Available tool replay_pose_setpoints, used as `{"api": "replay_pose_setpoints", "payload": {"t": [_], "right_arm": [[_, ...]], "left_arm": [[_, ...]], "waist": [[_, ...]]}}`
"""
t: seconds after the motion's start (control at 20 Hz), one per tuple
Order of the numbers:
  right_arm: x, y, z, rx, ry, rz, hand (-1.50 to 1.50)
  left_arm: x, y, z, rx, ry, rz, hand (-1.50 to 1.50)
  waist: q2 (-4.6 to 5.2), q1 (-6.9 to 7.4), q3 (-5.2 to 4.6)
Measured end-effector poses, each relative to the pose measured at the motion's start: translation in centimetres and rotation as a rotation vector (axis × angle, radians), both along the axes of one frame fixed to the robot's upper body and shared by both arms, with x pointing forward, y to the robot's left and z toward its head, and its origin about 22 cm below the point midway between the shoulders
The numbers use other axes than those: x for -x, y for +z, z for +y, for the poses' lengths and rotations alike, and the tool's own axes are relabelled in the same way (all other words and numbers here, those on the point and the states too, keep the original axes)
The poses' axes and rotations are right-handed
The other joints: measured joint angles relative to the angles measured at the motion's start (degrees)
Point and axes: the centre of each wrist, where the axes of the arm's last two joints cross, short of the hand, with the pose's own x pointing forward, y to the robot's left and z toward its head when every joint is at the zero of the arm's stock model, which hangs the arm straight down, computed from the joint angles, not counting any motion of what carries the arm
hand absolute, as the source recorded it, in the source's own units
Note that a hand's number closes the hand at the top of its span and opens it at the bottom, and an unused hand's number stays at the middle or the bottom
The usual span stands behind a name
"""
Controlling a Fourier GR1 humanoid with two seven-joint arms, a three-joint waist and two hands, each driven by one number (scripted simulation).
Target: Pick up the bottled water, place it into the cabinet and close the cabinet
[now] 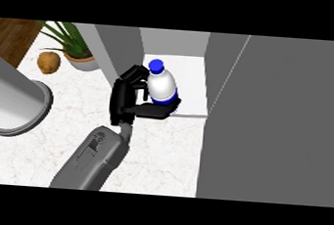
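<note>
The bottled water (161,84), white with a blue cap, is tilted, its cap leaning left, at the front of the cabinet's white shelf (192,77). My left hand (125,96) is curled round it from the left, with fingers over its far side and the thumb under its near side. The grey forearm (94,156) runs in from the lower edge. The cabinet door (285,122), a large grey panel, stands open at the right. My right hand shows nowhere.
A large grey cylinder (11,98) lies at the left edge. At the back left are a potted plant (76,49) and a brown potato (49,62). The cabinet's grey side wall (120,47) rises just left of the hand. White marbled counter (167,153) lies in front.
</note>
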Motion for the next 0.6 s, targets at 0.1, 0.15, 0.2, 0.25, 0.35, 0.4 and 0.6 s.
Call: {"api": "replay_pose_setpoints", "payload": {"t": [0.1, 0.15, 0.2, 0.25, 0.35, 0.4, 0.6], "right_arm": [[-0.04, -0.09, 0.07, -0.004, 0.003, 0.0, -1.5], [0.08, -0.01, -0.08, -0.004, 0.007, 0.0, -1.5], [-0.09, -0.08, 0.06, -0.006, 0.009, 0.0, -1.5], [-0.09, -0.21, 0.01, -0.006, 0.014, 0.001, -1.5], [-0.08, -0.21, -0.11, -0.002, 0.019, 0.002, -1.5], [-0.02, -0.22, -0.17, -0.002, 0.022, 0.002, -1.5], [0.0, -0.29, -0.18, 0.003, 0.032, 0.005, -1.5]], "left_arm": [[-0.09, -0.04, -0.22, -0.03, 0.037, 0.007, 1.5], [-0.11, -0.05, -0.21, -0.043, 0.053, 0.011, 1.5], [-0.12, -0.12, -0.27, -0.062, 0.064, 0.009, 1.5], [-0.13, -0.11, -0.26, -0.076, 0.074, 0.017, 1.5], [-0.14, -0.11, -0.3, -0.102, 0.091, 0.027, 1.5], [-0.15, -0.12, -0.33, -0.109, 0.097, 0.028, 1.5], [-0.26, -0.28, -0.51, -0.154, 0.142, 0.029, 1.5]], "waist": [[-0.03, -0.2, 0.04], [-0.05, -0.44, 0.07], [-0.04, -0.52, 0.1], [-0.04, -0.68, 0.13], [-0.05, -0.92, 0.17], [-0.05, -0.98, 0.18], [-0.02, -1.37, 0.24]]}}
